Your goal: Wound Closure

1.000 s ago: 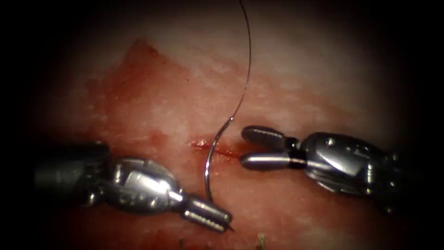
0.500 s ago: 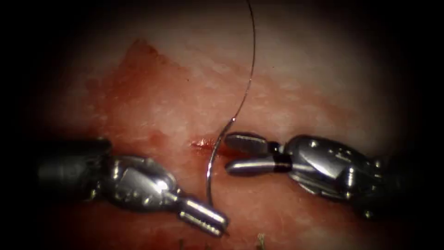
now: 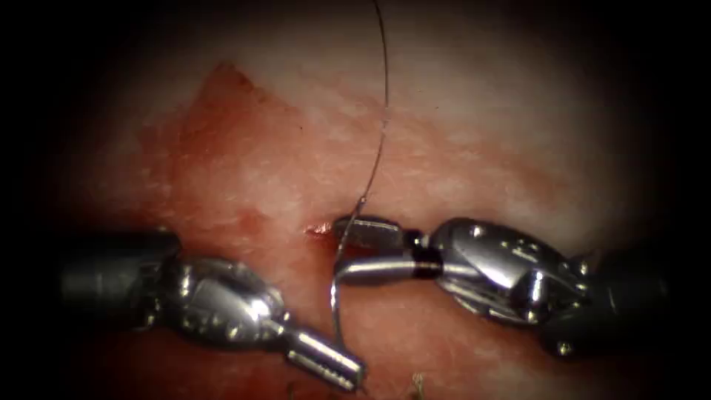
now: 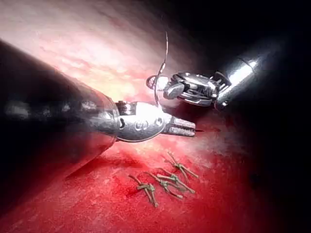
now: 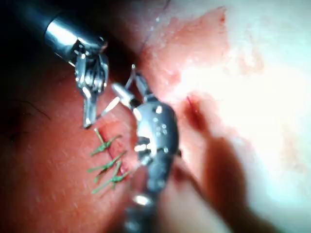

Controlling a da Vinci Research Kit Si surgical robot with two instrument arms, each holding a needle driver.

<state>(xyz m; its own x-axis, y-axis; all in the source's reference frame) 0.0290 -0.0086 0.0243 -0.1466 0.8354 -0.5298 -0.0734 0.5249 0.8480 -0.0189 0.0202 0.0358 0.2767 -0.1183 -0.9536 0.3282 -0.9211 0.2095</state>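
Observation:
In the endoscope view my left tool (image 3: 357,372) comes in from the lower left, its jaws shut on the curved needle (image 3: 335,296) near its pointed end. The needle stands clear of the tissue (image 3: 244,170), arching up over the small cut (image 3: 320,230). Dark thread (image 3: 379,111) runs from its upper end out past the top. My right tool (image 3: 338,250) reaches in from the right with its jaws open, one on each side of the needle's upper part. The left wrist view has the left tool (image 4: 193,128), the needle (image 4: 158,82) and the right tool (image 4: 194,88) behind it.
Several knotted stitches with cut ends (image 4: 165,182) lie on tissue wet with red fluid (image 4: 97,204), close in front of the left tool. In the right wrist view these green stitches (image 5: 107,165) sit beside the right tool (image 5: 124,78) and the left tool (image 5: 90,92).
The right tool has moved left, from beside the needle to straddling it with open jaws. The left tool, still holding the needle, has shifted slightly down and left.

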